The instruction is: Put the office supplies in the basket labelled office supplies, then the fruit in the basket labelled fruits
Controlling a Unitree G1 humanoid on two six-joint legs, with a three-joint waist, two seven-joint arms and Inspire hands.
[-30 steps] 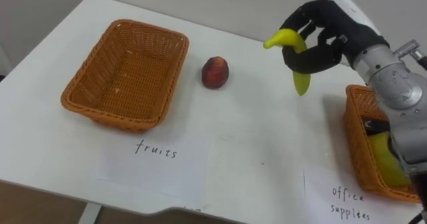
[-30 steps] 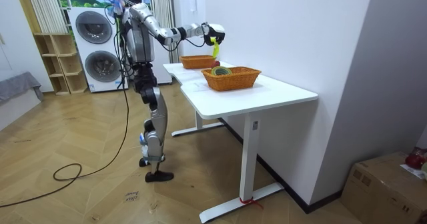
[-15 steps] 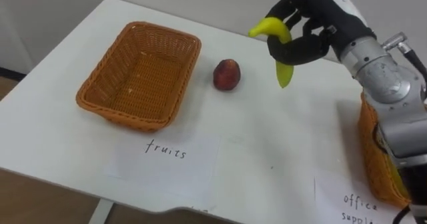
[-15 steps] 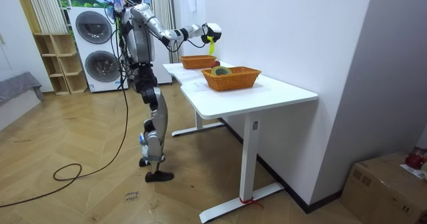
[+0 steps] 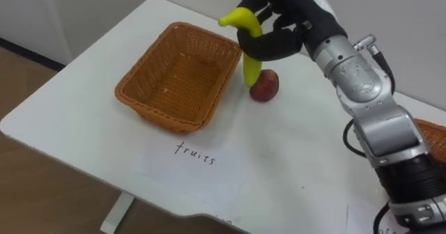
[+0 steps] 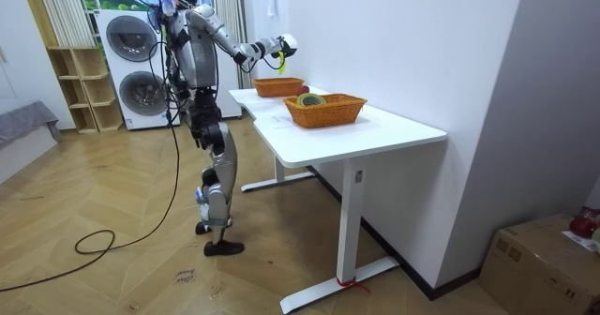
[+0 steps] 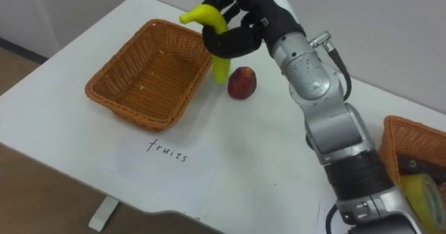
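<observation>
The right hand (image 5: 279, 26) is clenched round a banana (image 5: 249, 56), its dark fingers and thumb wrapped about the upper half of the fruit. The banana is held in the air, above the right-hand rim of the empty wicker basket (image 5: 166, 115), which stands on the white surface (image 5: 77, 115). It hangs nearly upright. Its curved stem end arches out of the top of the hand toward the basket, and its lower end points down at the surface. The skin is bright yellow at the stem end and turns greener toward the lower tip; it looks smooth and unmarked.

Just right of the basket, close to its rim but apart from it, a peach (image 5: 264, 85) lies on the surface, round, red and dull orange. The banana's lower tip hangs just beside it on the basket's side. In front of the basket lies a sheet of paper (image 5: 188, 171) with a handwritten word on it.

Well to the right of the basket stands a second wicker basket (image 7: 403, 138), with something yellowish (image 7: 424, 196) inside it.

In the room view the robot stands upright at the surface's edge, its right arm stretched out over the far basket (image 6: 278, 87).
</observation>
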